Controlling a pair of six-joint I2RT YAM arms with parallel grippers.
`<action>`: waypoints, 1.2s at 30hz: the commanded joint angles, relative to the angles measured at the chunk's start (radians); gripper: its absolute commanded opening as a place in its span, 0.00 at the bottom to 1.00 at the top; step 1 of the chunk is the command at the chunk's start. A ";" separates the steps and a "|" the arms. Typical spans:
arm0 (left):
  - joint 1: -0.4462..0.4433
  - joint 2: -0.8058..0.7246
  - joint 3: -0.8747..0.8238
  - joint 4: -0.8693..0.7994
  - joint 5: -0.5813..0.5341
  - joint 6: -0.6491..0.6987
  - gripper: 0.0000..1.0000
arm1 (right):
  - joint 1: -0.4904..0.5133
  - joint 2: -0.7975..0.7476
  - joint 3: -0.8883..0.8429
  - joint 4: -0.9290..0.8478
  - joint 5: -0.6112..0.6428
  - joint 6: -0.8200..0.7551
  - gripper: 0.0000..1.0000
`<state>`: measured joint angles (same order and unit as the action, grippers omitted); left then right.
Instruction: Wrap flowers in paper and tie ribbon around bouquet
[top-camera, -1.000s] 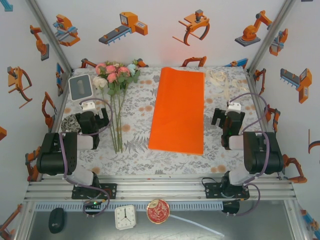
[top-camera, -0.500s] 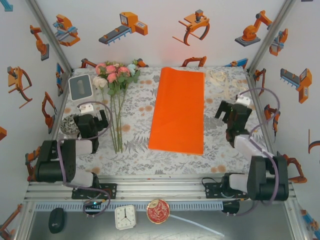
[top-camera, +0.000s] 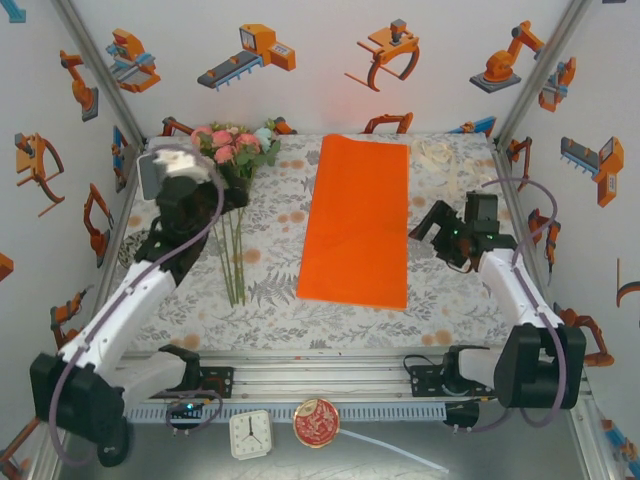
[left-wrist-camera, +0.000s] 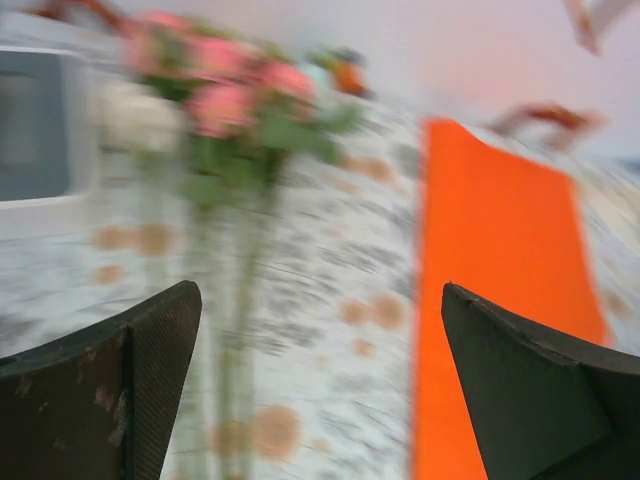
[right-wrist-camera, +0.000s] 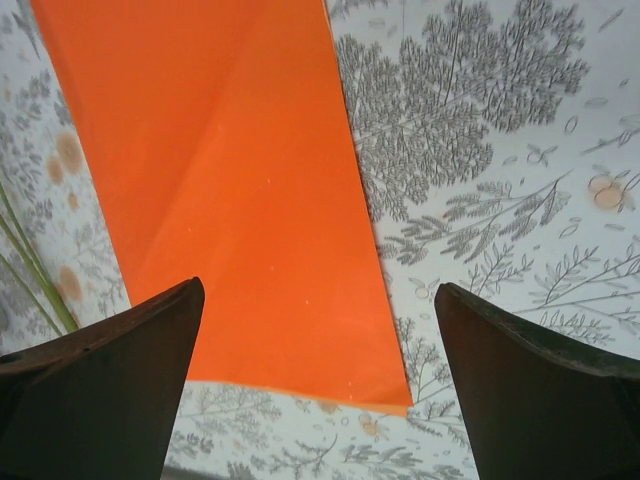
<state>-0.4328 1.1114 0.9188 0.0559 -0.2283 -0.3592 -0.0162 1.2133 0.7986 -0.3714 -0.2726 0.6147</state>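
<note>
Three things wait on the counter (top-camera: 270, 225). The biggest is the paper (top-camera: 355, 220), a bright orange sheet lying flat down the middle, with a faint crease showing in the right wrist view. I'd judge it thin, light and easily crumpled, and hard to pinch off a flat surface. An edge or corner is the place to take it, and the near right corner looks handiest for the right fingers (right-wrist-camera: 100, 380). They stand spread wide with nothing between them, just beside the sheet's right edge.

Next come the flowers (top-camera: 238, 148), lying left of the paper with their blooms at the far end and long green stems running toward the near edge. The heads look soft and crushable. The stems seem stiffer and are the better place to grip, gathered together partway down. The left fingers (left-wrist-camera: 100, 400) are parted and empty, over the stems near the blooms.

Smallest is the ribbon (top-camera: 437, 152), a loose cream heap at the far right corner. It looks floppy and probably slippery, so I'd lift it by a free end.
</note>
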 joint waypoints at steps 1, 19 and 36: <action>-0.146 0.154 0.103 -0.185 0.201 -0.021 1.00 | 0.001 0.017 -0.030 -0.021 -0.084 0.017 0.88; -0.262 0.741 0.308 -0.245 0.262 -0.047 0.67 | 0.025 0.206 -0.180 0.216 -0.192 0.078 0.81; -0.257 0.802 0.289 -0.186 0.350 -0.098 0.65 | 0.045 0.211 -0.240 0.398 -0.398 0.202 0.80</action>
<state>-0.6922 1.9007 1.1984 -0.1219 0.1112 -0.4412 0.0208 1.4425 0.5907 -0.0166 -0.5949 0.7616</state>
